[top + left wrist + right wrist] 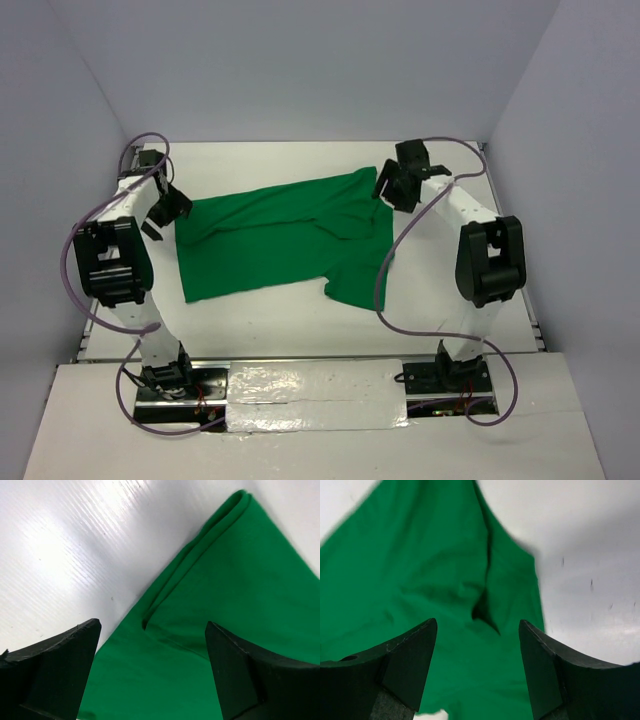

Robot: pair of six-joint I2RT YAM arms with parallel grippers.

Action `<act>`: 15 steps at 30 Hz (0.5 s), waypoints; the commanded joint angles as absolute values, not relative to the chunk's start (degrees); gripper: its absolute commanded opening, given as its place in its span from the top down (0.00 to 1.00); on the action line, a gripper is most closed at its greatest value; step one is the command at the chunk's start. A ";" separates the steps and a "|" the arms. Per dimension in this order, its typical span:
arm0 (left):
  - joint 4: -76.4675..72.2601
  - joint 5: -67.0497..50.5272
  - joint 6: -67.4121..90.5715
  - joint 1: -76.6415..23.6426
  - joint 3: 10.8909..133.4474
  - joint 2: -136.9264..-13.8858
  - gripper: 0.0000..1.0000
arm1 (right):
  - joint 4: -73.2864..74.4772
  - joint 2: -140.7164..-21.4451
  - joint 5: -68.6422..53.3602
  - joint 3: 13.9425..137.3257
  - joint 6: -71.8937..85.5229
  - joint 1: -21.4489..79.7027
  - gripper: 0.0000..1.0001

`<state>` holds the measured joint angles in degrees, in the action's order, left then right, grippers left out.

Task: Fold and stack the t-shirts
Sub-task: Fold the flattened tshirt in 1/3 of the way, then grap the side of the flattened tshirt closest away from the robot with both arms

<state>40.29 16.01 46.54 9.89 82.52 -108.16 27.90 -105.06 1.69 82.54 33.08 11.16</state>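
The bright green t-shirt (280,238) lies on the white table, folded lengthwise, with one sleeve sticking out at the front right. My left gripper (163,213) hangs open over the shirt's left edge; in the left wrist view the green cloth (220,630) with its folded hem lies between and beyond the fingers (55,665). My right gripper (388,188) hangs open over the shirt's far right corner; in the right wrist view the cloth (435,580) with a dark crease fills the gap between the fingers (555,670). Neither gripper holds anything.
The white table (300,315) is walled by grey panels at the left, right and back. Purple cables loop beside both arms. A taped strip (310,385) runs along the near edge between the arm bases.
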 commanded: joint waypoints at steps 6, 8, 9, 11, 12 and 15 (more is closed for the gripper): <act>42.89 14.33 44.91 6.77 82.63 -100.65 0.02 | 24.97 -90.90 -4.13 63.40 33.30 15.82 0.29; 43.24 15.29 45.17 6.77 76.84 -96.01 0.01 | 23.91 -83.78 -3.69 55.83 34.71 15.91 0.30; 43.33 15.90 45.35 6.77 72.21 -94.15 0.01 | 23.91 -81.06 -3.17 53.37 35.76 15.73 0.29; 43.07 16.70 45.87 6.77 67.52 -88.28 0.01 | 24.69 -74.11 -2.03 48.27 36.38 15.82 0.29; 42.98 16.35 46.23 6.85 65.41 -86.76 0.01 | 25.22 -72.35 -1.76 47.03 36.73 15.73 0.29; 43.42 12.23 48.07 6.86 56.20 -82.19 0.03 | 27.50 -68.74 -1.49 44.31 37.00 15.82 0.30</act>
